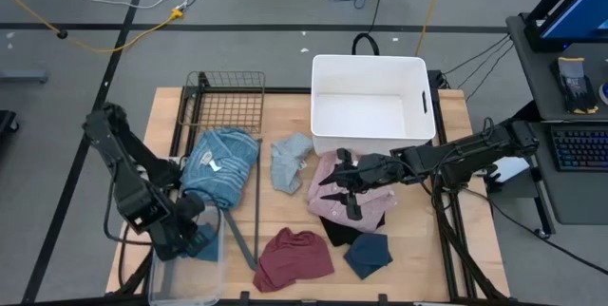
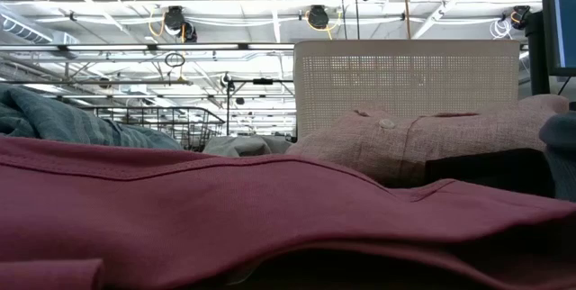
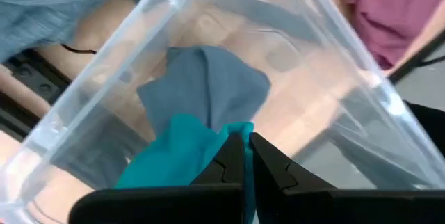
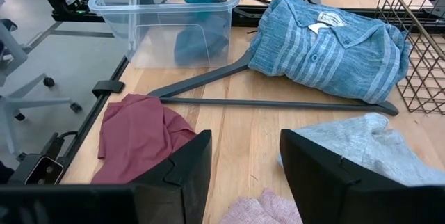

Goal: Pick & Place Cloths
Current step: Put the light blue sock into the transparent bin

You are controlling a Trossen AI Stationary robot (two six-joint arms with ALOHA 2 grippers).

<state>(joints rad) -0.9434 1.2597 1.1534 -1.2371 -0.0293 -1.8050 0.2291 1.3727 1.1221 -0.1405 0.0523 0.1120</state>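
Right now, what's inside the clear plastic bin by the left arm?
A grey-blue cloth lies on the floor of the clear bin. The left gripper hangs over it, shut on a teal cloth. The bin's far corners are hidden behind the arm and cloth.

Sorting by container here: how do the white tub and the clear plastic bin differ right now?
The white tub is opaque and holds nothing; the clear plastic bin is see-through with a grey-blue cloth inside. The left gripper, shut on a teal cloth, is over the clear plastic bin, not the tub. Both are open-topped.
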